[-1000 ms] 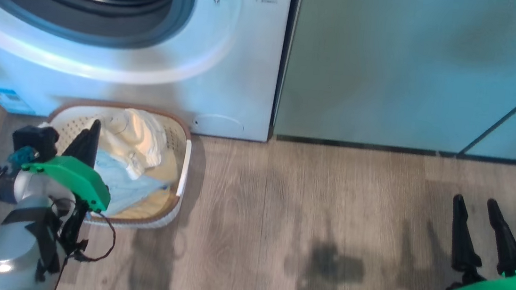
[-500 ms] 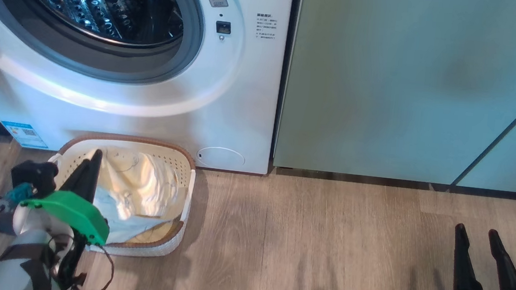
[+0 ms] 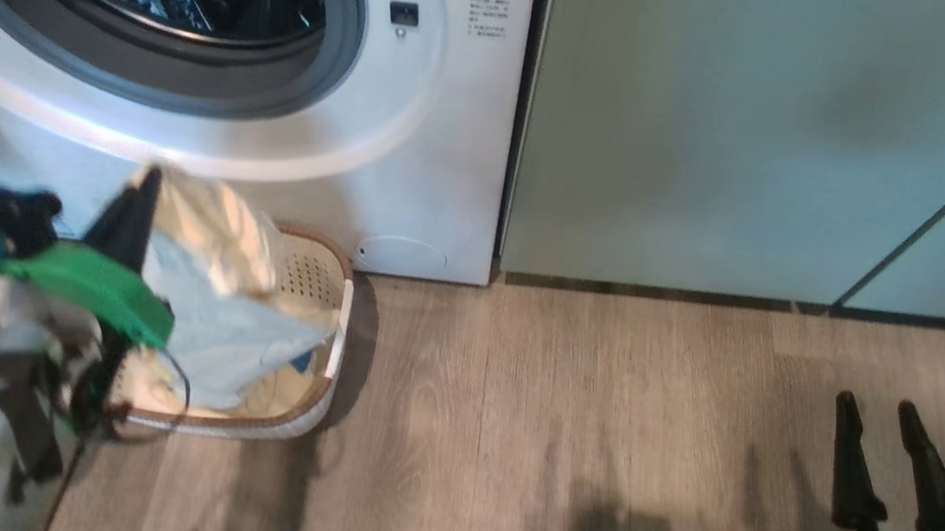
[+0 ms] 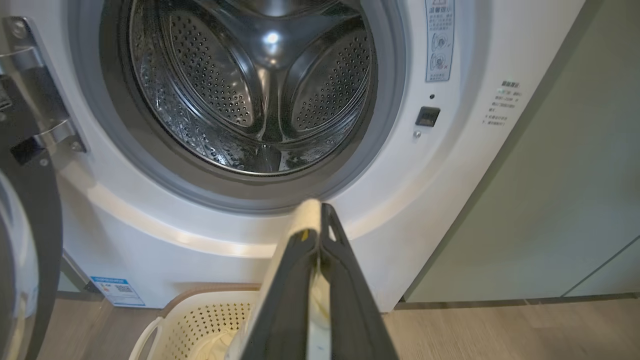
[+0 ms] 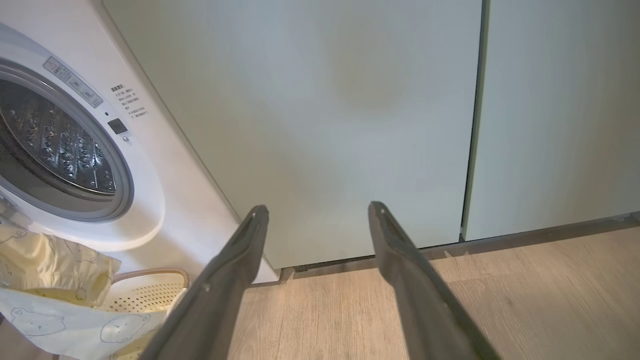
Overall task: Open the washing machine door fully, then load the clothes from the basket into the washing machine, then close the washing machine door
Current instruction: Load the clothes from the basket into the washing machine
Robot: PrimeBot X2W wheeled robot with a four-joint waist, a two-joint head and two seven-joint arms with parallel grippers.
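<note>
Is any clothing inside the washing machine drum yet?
No, the drum shows bare steel, and the clothes hang from the shut left gripper above the basket.

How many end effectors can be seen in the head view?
2. The left end effector, at the left, grips the clothes above the basket; the right end effector, lower right, stands open over the floor.

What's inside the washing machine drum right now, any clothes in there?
Bare perforated steel and lifter ribs show in the drum; nothing loaded that I can see. Its near bottom is hidden behind the grey gasket.
</note>
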